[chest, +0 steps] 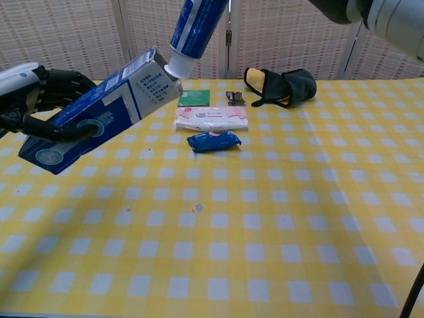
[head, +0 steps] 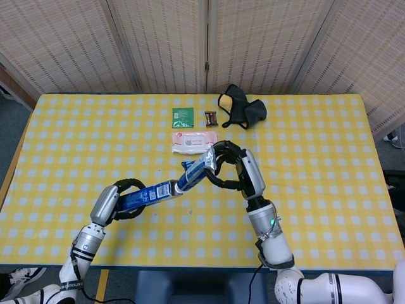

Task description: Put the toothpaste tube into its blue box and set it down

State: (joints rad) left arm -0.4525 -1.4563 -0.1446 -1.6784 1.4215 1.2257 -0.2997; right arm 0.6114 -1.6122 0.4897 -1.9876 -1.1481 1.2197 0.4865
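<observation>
Head view: the left robot hand is gripping the blue box by its rear portion, fingers wrapped around it, and is holding it above the counter. The open end of the box is facing the centre of the counter. The right robot hand is holding the tube, fingers curled around its upper body. The cap end of the tube is pointing down and to the left, just at the mouth of the box. Insertion is not yet done: nearly the whole tube is lying outside the box. Judged remaining: sliding the tube in, then setting the box down.

Chest view: the left robot hand is clasping the box near its closed end, and the box is tilting upward toward its open end. The tube is blue and white with a white cap, and the cap is touching or just beside the upper edge of the mouth; whether it is inside cannot be told. The right robot hand is largely out of this frame. The box is blue with white print and appears undamaged. Behind it on the counter are lying a wipes pack, a small blue packet, a green sachet and a dark mask.
</observation>
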